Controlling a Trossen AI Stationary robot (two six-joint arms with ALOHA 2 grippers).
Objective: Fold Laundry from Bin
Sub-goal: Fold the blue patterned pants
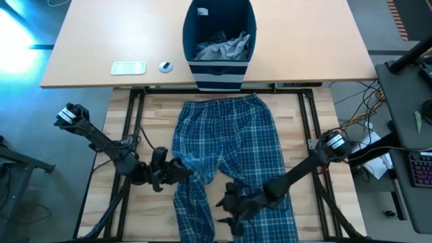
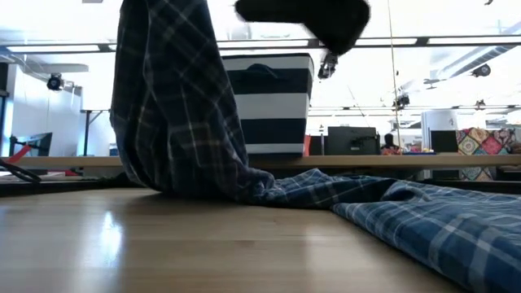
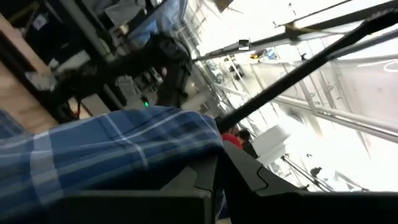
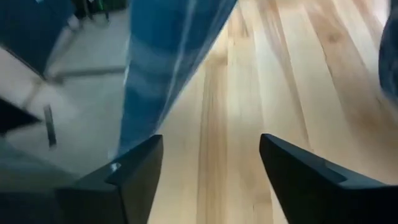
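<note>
Blue-and-white plaid trousers point(image 1: 226, 152) are being spread flat on the wooden bench point(image 1: 310, 135), waistband toward the bin point(image 1: 219, 40). One leg's edge is being pinched and lifted by the left end effector point(image 1: 177, 172), its fingers pressed together on the cloth. The right end effector point(image 1: 233, 206) is being held over the other leg, fingers spread, gripping nothing. The fabric is judged soft, light and limp; hems and waistband corners are considered the best holds. Crumpled grey laundry point(image 1: 223, 47) is being kept in the navy striped bin.
</note>
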